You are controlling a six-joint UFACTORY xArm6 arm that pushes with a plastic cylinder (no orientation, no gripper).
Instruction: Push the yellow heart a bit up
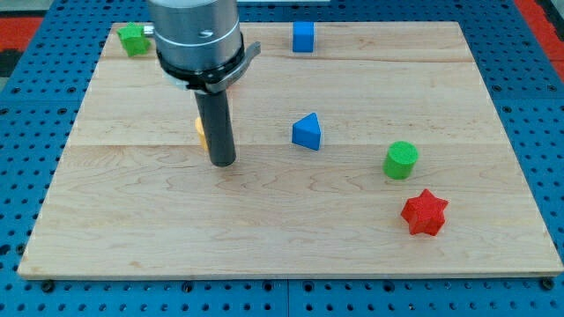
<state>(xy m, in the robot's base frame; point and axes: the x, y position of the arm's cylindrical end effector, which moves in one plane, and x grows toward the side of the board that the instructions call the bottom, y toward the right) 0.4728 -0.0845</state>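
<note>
You see two blue blocks (303, 37), two green (401, 160), one red star (425, 212), one yellow heart (201, 132) touching my tip (223, 163) mid-surface (132, 220); no gripper

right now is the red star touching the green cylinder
No, the red star lies apart from the green cylinder, below it and slightly toward the view's right, with bare board between them.

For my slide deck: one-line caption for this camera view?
My tip rests beside the mostly hidden yellow block, with the blue triangle off to the view's right on the wooden board.
</note>
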